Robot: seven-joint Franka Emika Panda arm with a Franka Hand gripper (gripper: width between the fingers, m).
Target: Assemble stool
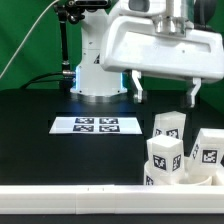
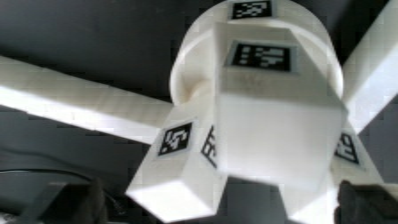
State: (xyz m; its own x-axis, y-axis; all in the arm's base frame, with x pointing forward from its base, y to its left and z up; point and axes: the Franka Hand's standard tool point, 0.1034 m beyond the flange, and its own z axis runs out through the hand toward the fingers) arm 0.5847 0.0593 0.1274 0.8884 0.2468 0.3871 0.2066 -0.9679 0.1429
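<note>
The gripper (image 1: 165,95) hangs with its fingers (image 1: 137,88) spread wide, gripping nothing. Just below it sits the stool (image 1: 180,155), its blocky legs (image 2: 192,170) rising toward the wrist. The marker board (image 1: 97,125) lies well off to the gripper's side, on the exterior view's left.

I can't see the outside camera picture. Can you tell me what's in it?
A white robot gripper hangs open above blocky white stool legs with black-and-white tags, which stand up at the exterior view's right of a black table. A flat marker board lies mid-table, and a long white bar runs along the near edge.
</note>
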